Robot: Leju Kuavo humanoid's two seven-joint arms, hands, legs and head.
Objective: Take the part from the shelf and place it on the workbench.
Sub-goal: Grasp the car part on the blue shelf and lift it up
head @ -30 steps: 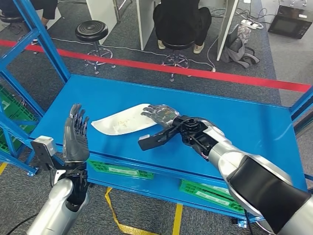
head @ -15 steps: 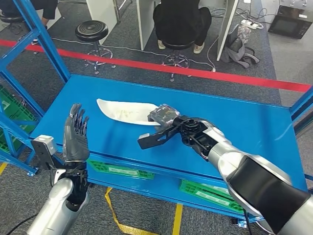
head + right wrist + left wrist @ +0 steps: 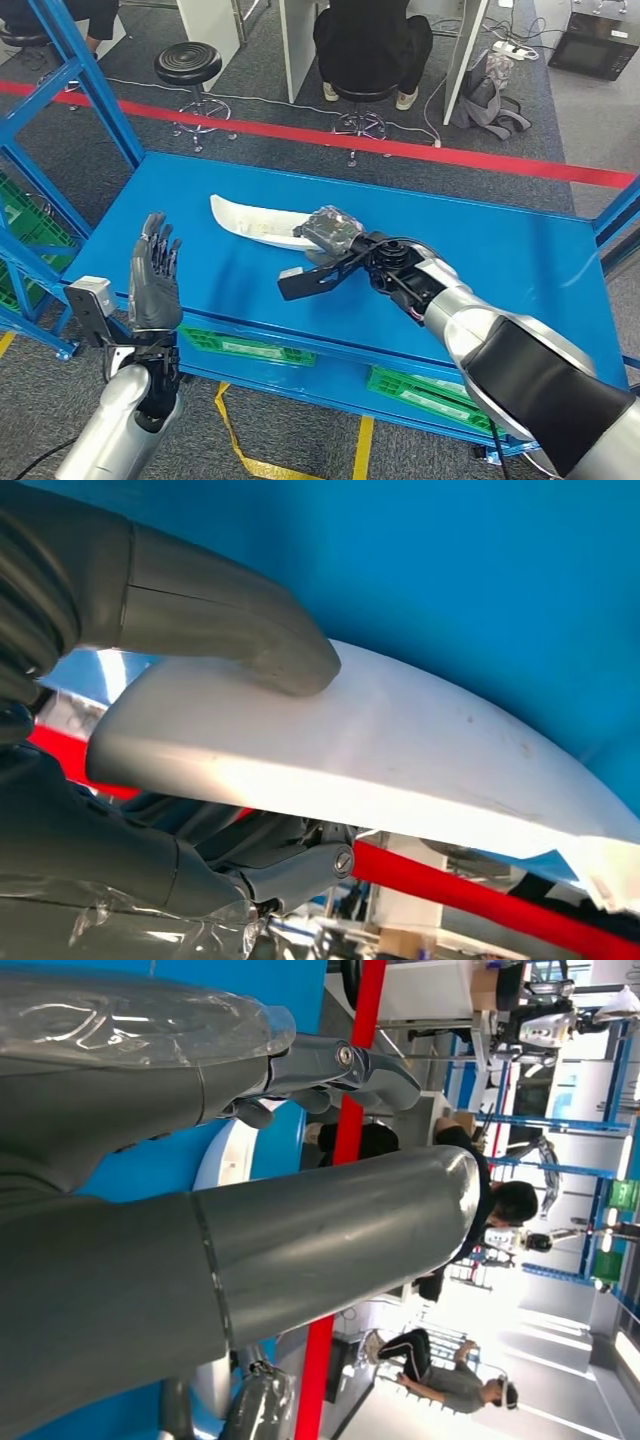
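— On the blue shelf deck (image 3: 483,250) ahead of us, what do we have?

— We see our right hand (image 3: 330,233) holding the white curved part (image 3: 253,222) by one end. In the head view the part stretches away from the hand toward our left, its far tip tapering to a point above the blue surface. We cannot tell whether that tip touches the deck or hangs just clear of it.

— How sure are we of the grip?

— Quite sure. In the right wrist view our thick grey thumb (image 3: 249,630) presses onto the broad white face of the part (image 3: 392,760), and our darker fingers (image 3: 279,865) close against the opposite face. So the part is pinched between thumb and fingers.

— And our left hand?

— We see the left hand (image 3: 155,275) raised near the front edge of the deck, palm upright, fingers apart and pointing up, holding nothing. It is well apart from the part. In the left wrist view its grey thumb (image 3: 332,1240) crosses much of the frame.

— What else surrounds us?

— Blue frame beams (image 3: 83,70) slant up on our left. Beyond the deck a red barrier tape (image 3: 453,152) runs in the air above the grey carpet. A black round stool (image 3: 187,62) stands past that tape, and near it a person in dark clothes (image 3: 371,40) sits on another stool between white desk panels. Green crates (image 3: 423,392) show on the level below the deck's front edge, and yellow tape (image 3: 226,435) marks the floor by our feet.
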